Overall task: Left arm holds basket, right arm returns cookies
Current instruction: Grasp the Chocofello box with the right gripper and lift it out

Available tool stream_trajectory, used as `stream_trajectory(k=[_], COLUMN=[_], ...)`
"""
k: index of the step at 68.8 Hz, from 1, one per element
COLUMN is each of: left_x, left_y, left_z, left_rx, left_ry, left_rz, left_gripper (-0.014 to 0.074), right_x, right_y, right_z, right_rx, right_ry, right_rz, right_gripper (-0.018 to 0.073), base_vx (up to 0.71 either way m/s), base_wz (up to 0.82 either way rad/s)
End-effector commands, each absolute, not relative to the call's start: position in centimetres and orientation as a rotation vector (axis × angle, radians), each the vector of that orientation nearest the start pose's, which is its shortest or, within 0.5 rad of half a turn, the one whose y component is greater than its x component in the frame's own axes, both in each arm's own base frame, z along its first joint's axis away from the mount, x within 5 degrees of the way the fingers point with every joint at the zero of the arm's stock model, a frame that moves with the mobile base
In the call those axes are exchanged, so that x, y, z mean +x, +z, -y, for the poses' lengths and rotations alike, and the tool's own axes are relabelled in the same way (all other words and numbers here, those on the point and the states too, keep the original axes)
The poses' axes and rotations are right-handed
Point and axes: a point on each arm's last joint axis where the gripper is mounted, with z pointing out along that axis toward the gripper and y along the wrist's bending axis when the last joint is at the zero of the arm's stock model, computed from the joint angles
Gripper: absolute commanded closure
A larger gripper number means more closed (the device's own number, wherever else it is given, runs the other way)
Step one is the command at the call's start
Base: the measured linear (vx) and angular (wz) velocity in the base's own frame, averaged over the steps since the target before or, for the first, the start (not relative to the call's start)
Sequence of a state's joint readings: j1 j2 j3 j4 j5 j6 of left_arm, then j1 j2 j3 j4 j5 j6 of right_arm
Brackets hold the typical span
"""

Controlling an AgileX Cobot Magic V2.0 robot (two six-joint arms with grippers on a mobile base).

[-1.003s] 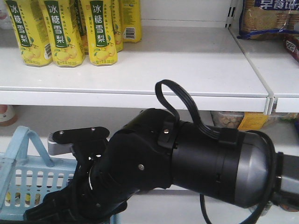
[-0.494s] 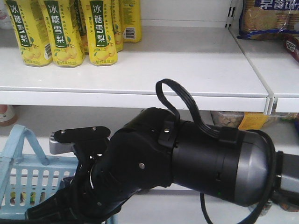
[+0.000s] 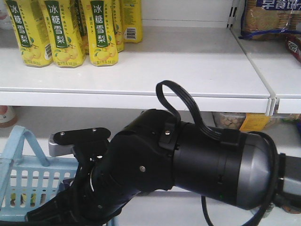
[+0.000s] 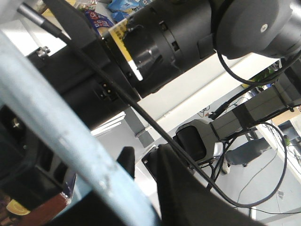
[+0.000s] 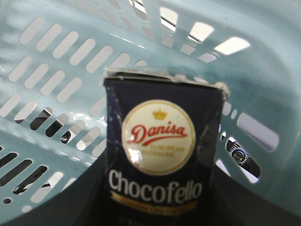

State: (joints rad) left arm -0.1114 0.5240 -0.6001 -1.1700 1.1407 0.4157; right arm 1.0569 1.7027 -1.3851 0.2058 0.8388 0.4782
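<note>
Cookies (image 5: 162,160) sit lower-middle of the right wrist shot, down in the basket (image 5: 56,61), long axis running up the frame, right in front of the right pincer (image 5: 160,212). Dark blurs flank the carton, but can't tell if it's gripping or loose.

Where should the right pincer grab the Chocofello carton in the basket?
Likely across the two long side edges near the lettering, coming from the right wrist camera's side: the carton is slim, its logo face turned to that camera, and the basket walls close in behind it.
</note>
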Motion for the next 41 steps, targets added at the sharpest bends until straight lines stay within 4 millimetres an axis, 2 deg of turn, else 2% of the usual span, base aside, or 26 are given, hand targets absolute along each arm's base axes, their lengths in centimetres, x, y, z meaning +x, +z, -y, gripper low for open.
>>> stream_trajectory(k=[1,27,41], left_x=[5.3,5.3,5.3], left_y=[35.2,35.2,35.2], left_z=[8.4,8.4,8.4], left_rx=[0.320,0.320,0.320], left_ry=[-1.408,-1.408,-1.408], left_rz=[-1.952,-1.952,-1.952], left_gripper=[0.0603,0.0603,0.0603], right_x=[16.9,15.8,15.1], right_y=[31.9,36.6,39.3], right_z=[-32.0,-29.2,-27.1], right_rx=[-0.681,-0.651,-0.621], right_ry=[0.755,0.824,0.837], right_rz=[-2.604,-2.455,-2.357], right_gripper=[0.0260,0.0260,0.0260], base_vx=[0.00,0.00,0.00], base_wz=[0.00,0.00,0.00])
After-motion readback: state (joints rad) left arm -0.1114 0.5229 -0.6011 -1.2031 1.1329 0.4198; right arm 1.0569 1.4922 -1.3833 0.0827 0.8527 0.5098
